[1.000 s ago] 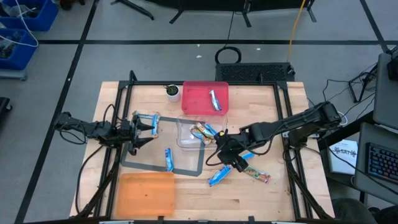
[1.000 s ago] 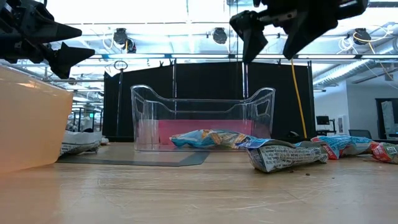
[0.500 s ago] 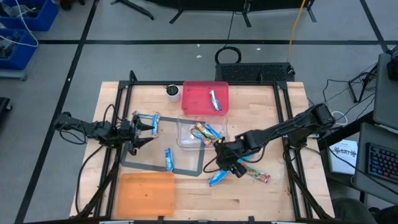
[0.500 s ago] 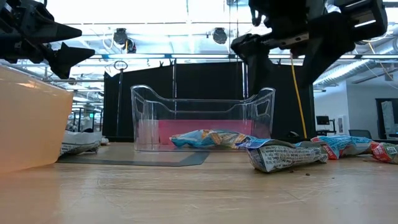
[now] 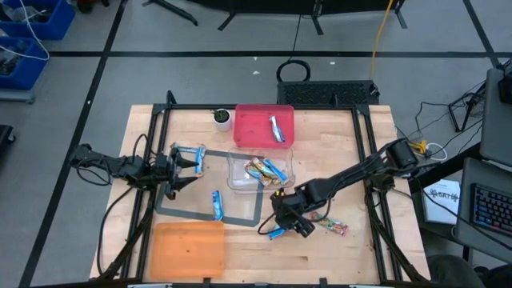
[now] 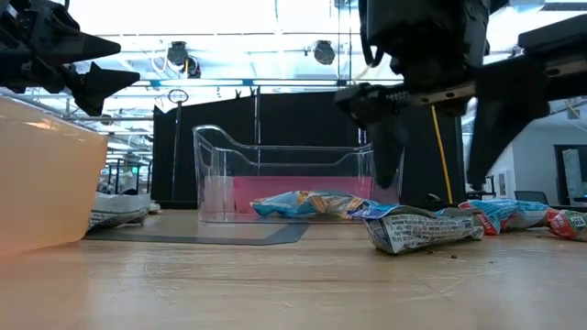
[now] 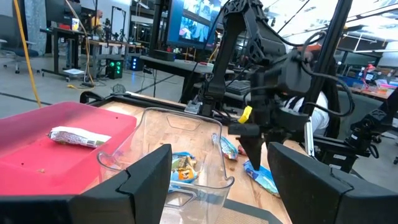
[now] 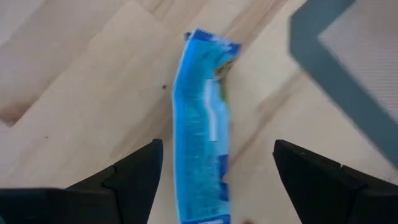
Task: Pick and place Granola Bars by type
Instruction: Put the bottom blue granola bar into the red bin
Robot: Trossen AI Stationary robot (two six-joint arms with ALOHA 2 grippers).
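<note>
Blue-and-white granola bars are scattered about: one on the bare wood (image 5: 276, 232), one on the grey mat (image 5: 217, 205), one beside the left gripper (image 5: 189, 153). A red-and-green bar (image 5: 334, 227) lies right of the first. More bars lie in the clear bin (image 5: 258, 170), and a silvery one lies in the red tray (image 5: 265, 126). My right gripper (image 5: 286, 221) is open and hovers just above the blue bar (image 8: 202, 124) on the wood, one finger on either side, touching nothing. My left gripper (image 5: 196, 161) is open and waits raised over the mat's far left corner.
An orange tray (image 5: 188, 250) sits at the near left. A small white cup (image 5: 222, 118) stands left of the red tray. The grey mat's frame (image 5: 240, 219) lies close to the right gripper. A black frame (image 5: 364, 152) bounds the table, with bare wood along the near edge.
My right gripper has moved toward the table's near edge, away from the clear bin, and has come down until its open fingers stand over the blue bar on the wood. The bars have kept still.
</note>
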